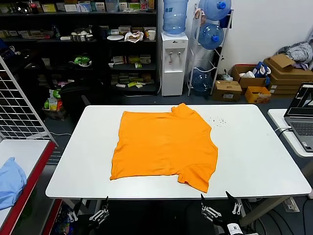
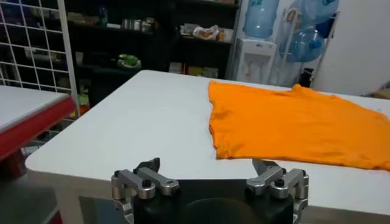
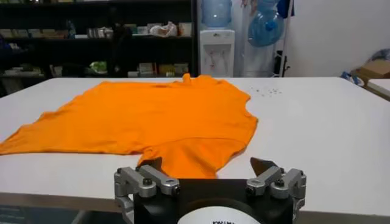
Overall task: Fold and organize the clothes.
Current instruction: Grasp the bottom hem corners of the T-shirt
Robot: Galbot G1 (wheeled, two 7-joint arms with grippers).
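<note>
White table (image 1: 254, 161) bears orange T-shirt (image 1: 164, 144) (lettering unseen); both tools wide, empty.

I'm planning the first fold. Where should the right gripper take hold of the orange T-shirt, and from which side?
Probably the sleeve corner nearest the robot. The orange T-shirt lies flat on the white table, and that sleeve points toward the near edge, right ahead of the open right gripper. Coming in low from the near edge would let one finger slip under the thin hem.

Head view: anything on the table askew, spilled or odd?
Yes. The orange T-shirt lies sideways, roughly square to the white table, and small dark specks are scattered beside its far right sleeve.
</note>
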